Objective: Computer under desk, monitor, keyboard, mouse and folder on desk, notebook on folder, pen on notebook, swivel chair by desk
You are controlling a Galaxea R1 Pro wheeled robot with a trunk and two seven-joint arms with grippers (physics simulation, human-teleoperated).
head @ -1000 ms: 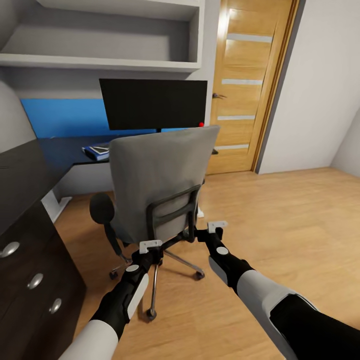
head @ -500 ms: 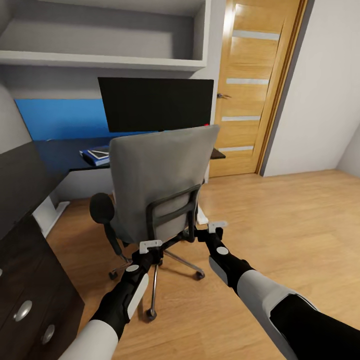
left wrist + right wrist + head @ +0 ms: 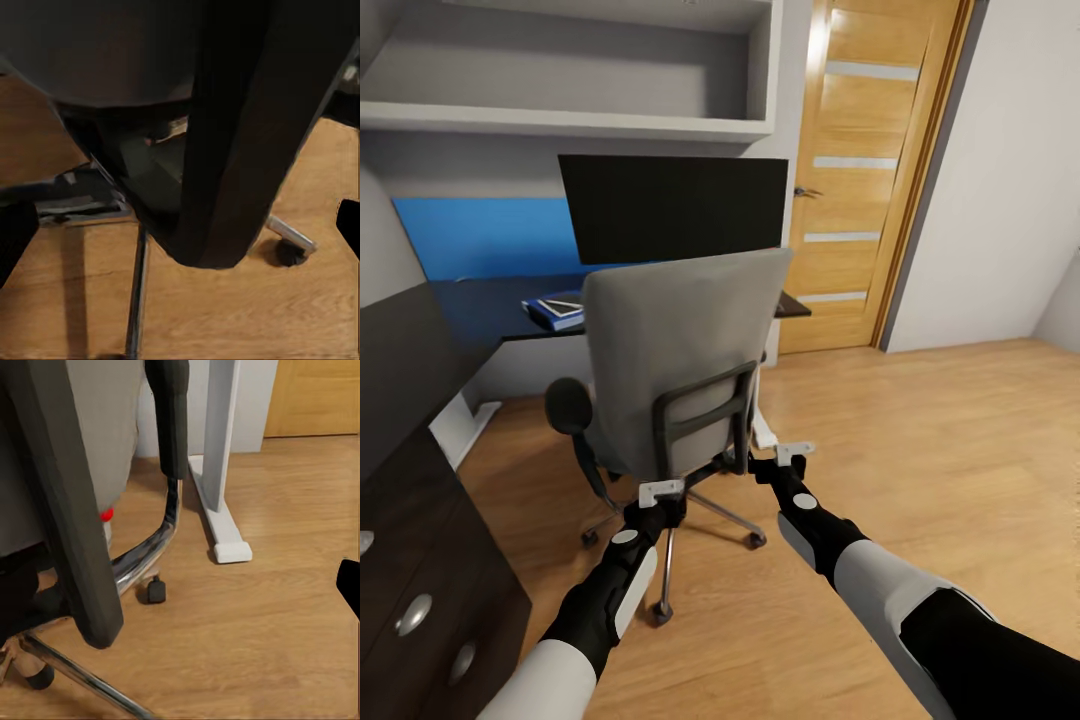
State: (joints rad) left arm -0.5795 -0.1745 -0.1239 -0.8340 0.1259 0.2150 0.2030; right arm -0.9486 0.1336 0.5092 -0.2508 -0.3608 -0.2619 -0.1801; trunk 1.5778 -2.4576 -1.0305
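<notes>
Head view showed the swivel chair (image 3: 680, 360) just short of the desk (image 3: 480, 305), its back to the robot. Left gripper (image 3: 660, 492) and right gripper (image 3: 792, 453) sat at the backrest frame, probably to push it in; whether either was closed I could not tell. Blue folder (image 3: 558, 310) lay beside the monitor (image 3: 672, 205).
</notes>
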